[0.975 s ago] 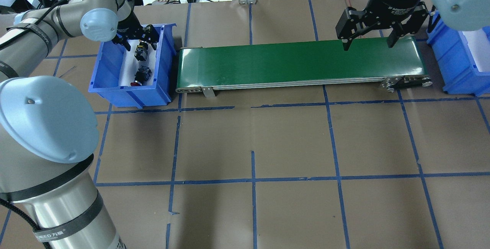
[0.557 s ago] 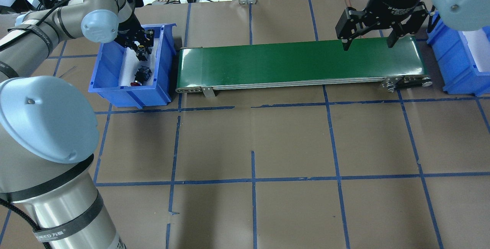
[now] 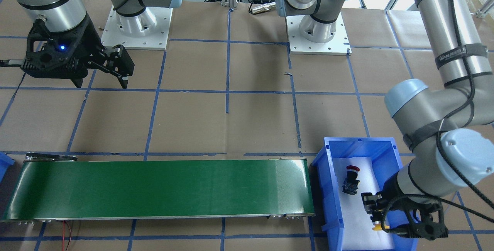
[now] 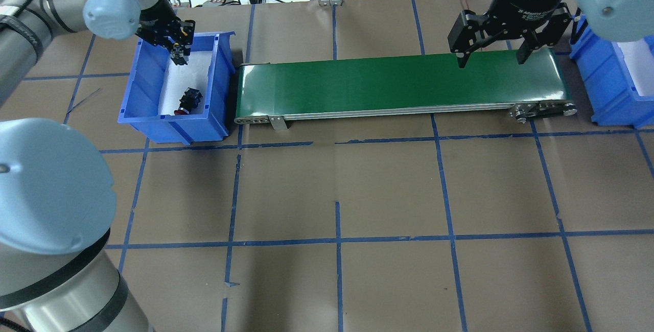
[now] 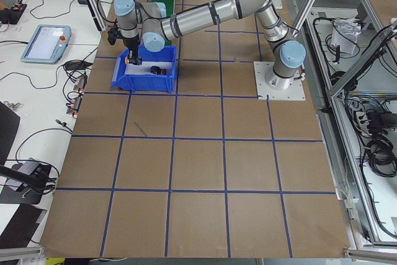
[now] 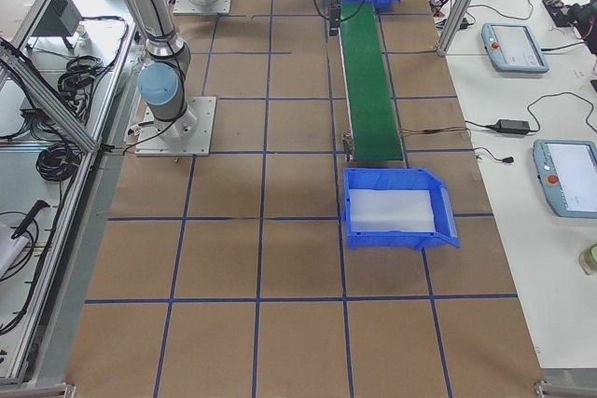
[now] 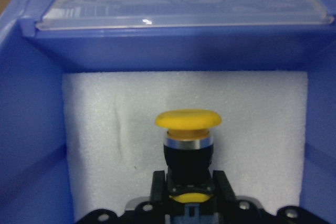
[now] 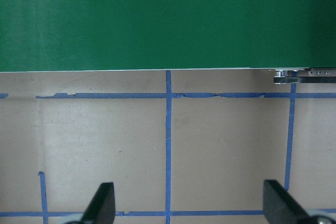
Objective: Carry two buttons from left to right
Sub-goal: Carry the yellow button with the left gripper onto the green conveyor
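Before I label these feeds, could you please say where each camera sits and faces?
Front: across the table, facing the robot; right gripper at view's left.
Overhead: behind its shoulders, looking forward-down; left arm, right arm.
Left side: table's left end, along it; left arm near.
Right side: right end; right arm near.
Left wrist: into the bin; left gripper holds yellow button.
Right wrist: down at belt edge; right gripper open.
Shared: front and overhead show the red button.

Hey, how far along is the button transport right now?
Nothing is delivered yet. In hand: the left gripper is shut on the yellow button over the left bin. To do: the red button lies in that bin, neither button is on the green belt, and the right gripper hangs open over its right end.
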`<state>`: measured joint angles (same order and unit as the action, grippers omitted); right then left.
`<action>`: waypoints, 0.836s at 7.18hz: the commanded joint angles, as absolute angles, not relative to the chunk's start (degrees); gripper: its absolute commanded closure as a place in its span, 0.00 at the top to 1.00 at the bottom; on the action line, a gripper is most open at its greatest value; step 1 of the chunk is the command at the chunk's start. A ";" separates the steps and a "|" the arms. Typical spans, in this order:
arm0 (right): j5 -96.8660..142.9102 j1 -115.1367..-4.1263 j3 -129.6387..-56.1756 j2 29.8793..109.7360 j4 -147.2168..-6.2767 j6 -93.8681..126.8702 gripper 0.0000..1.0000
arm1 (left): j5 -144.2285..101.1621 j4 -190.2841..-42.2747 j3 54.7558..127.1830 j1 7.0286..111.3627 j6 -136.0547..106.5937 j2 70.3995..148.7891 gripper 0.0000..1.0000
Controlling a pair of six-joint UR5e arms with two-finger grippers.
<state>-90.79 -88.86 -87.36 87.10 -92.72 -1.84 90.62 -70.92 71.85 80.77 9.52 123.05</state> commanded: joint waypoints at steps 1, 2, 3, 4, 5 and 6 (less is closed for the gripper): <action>-90.79 -88.86 -87.36 87.10 -92.72 -1.85 1.00 | 90.96 -81.60 71.98 81.99 6.96 113.59 0.06; -90.79 -88.86 -87.36 87.10 -92.72 -1.85 1.00 | 90.88 -83.22 71.98 84.79 2.07 111.47 0.06; -90.79 -88.86 -87.36 87.10 -92.72 -1.85 1.00 | 91.23 -83.32 72.33 88.82 -2.07 110.66 0.06; -90.79 -88.86 -87.36 87.10 -92.72 -1.85 1.00 | 91.67 -82.36 72.51 93.21 -8.63 111.70 0.06; -90.79 -88.86 -87.36 87.10 -92.72 -1.85 1.00 | 91.84 -79.22 73.12 95.69 -12.70 113.19 0.06; -90.79 -88.86 -87.36 87.10 -92.72 -1.85 1.00 | 91.67 -77.80 73.12 96.15 -13.18 115.20 0.06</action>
<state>-90.79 -88.86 -87.36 87.10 -92.73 -1.85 91.68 -79.91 72.89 94.35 -10.59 113.17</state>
